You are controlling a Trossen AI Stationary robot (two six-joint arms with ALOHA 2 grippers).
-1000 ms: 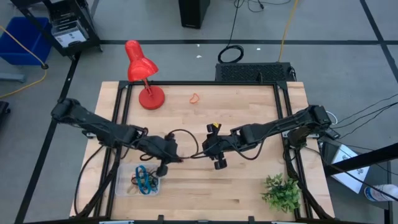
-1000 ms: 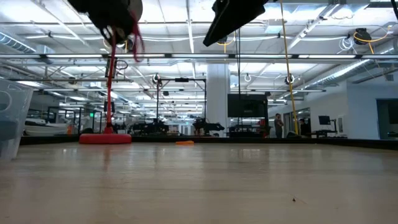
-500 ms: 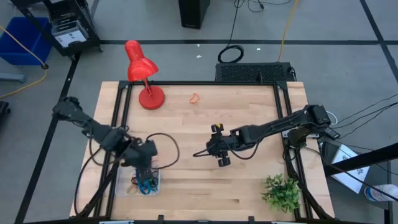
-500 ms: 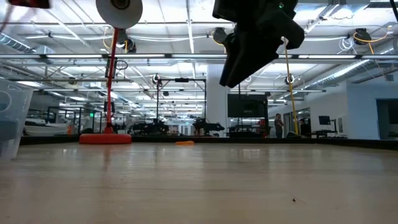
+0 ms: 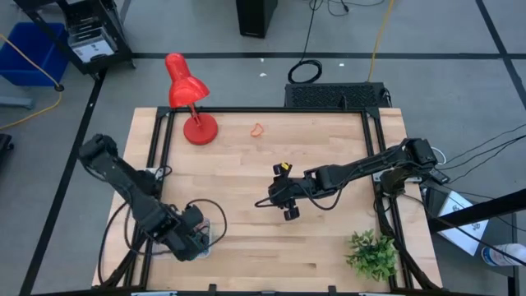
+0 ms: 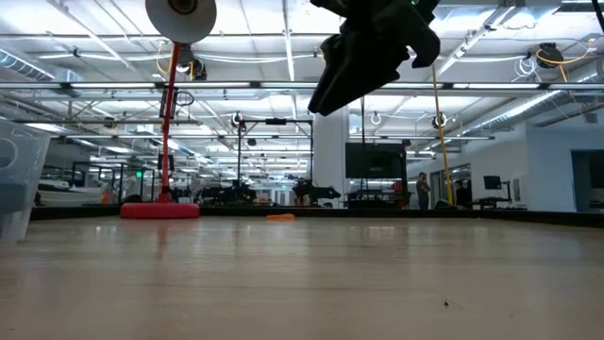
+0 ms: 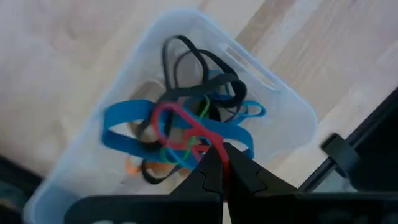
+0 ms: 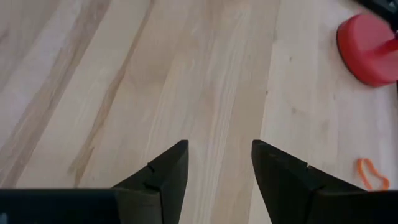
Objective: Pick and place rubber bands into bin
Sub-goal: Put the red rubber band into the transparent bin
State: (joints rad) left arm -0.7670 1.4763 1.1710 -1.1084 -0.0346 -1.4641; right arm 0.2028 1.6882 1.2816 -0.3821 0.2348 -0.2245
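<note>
My left gripper (image 5: 194, 240) hangs over the clear bin (image 7: 283, 102) at the table's near left, pointing straight down and shut on a red rubber band (image 7: 176, 126). Blue, black, green and orange rubber bands (image 7: 186, 134) lie in the bin below it. My right gripper (image 5: 288, 210) hovers open above the middle of the table, its fingers (image 8: 163, 177) over bare wood. One orange rubber band (image 5: 257, 129) lies flat on the far part of the table, also visible in the right wrist view (image 8: 371, 173). My left gripper pinches the red rubber band at one point of its loop (image 7: 208, 147) between its two fingertips, coming from above. The loop hangs slack below the fingers over the bin. Whether its lower end touches the bands inside, I cannot tell.
A red desk lamp (image 5: 191, 99) stands at the far left of the table, its base (image 8: 372, 45) near the orange band. A small green plant (image 5: 371, 253) sits at the near right corner. Black frame rails (image 5: 161, 148) run along the table's sides.
My left gripper has swung from just right of the bin further left and nearer, staying shut on the red band, and has rolled its wrist; it now hangs over the bin. My right gripper has sunk a little and stayed open.
</note>
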